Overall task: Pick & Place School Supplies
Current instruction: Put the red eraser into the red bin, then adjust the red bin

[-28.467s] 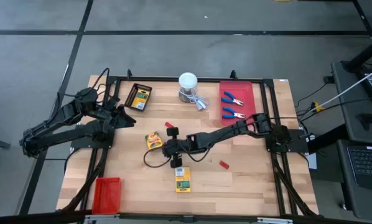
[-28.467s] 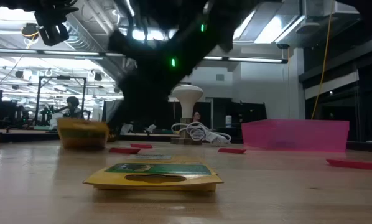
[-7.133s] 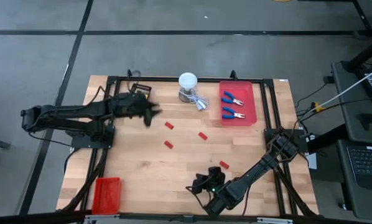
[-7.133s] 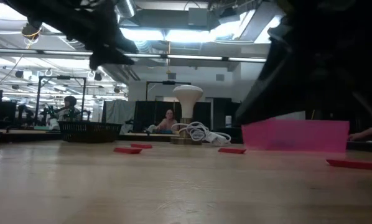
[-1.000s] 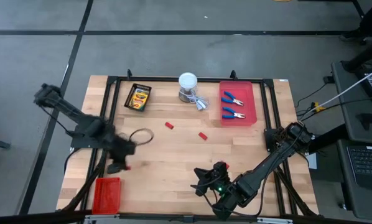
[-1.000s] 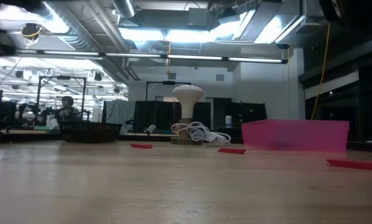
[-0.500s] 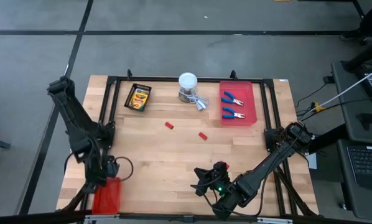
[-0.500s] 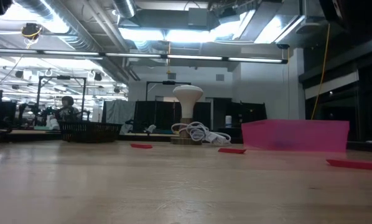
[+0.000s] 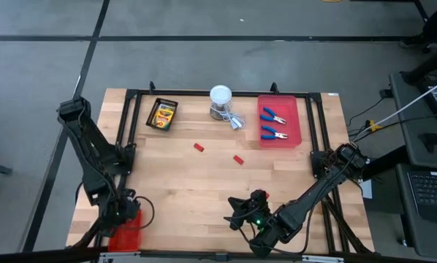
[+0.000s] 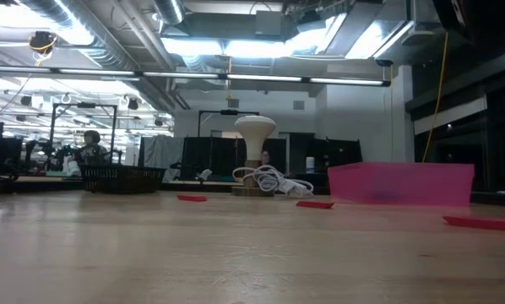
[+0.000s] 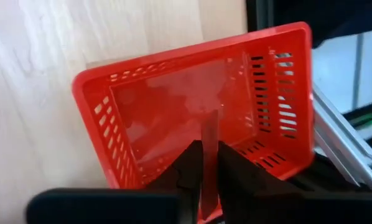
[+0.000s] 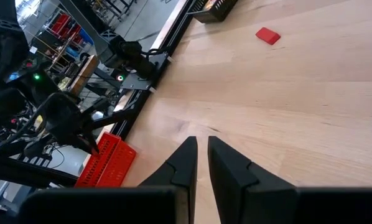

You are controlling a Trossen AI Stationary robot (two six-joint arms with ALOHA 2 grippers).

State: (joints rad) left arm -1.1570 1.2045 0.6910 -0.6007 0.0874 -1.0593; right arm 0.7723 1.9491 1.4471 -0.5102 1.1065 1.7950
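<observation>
My left gripper [image 9: 123, 216] hangs over the red basket [image 9: 115, 232] at the table's near left corner, shut on a thin red block [image 11: 209, 134]. In the left wrist view my left gripper [image 11: 209, 148] points into the basket [image 11: 94, 118]. My right gripper [image 9: 237, 219] is part open and empty, raised near the table's near edge. Two red blocks [image 9: 199, 147] [image 9: 238, 159] lie flat on the table's middle. The crayon boxes [image 9: 162, 114] lie in a black tray. Two blue-handled pliers [image 9: 275, 115] lie in the pink tray [image 9: 296, 109]. My left gripper pinches the red block between its two fingers [image 11: 192, 158], and the block's free end [image 11: 209, 118] sticks out past the fingertips. The fingers point down over the basket. The block is lifted clear, above the basket's floor.
A white round-topped container [image 9: 221, 101] with a cable stands at the far middle. In the low view a third red block [image 10: 480, 222] lies at the right. The right wrist view shows my right gripper [image 12: 202, 149], bare wood ahead and the basket [image 12: 108, 160] beyond.
My left gripper, shut on the red block, has gone toward the table's near left corner and now hangs over the red basket, pointing down into it. My right arm has moved and risen.
</observation>
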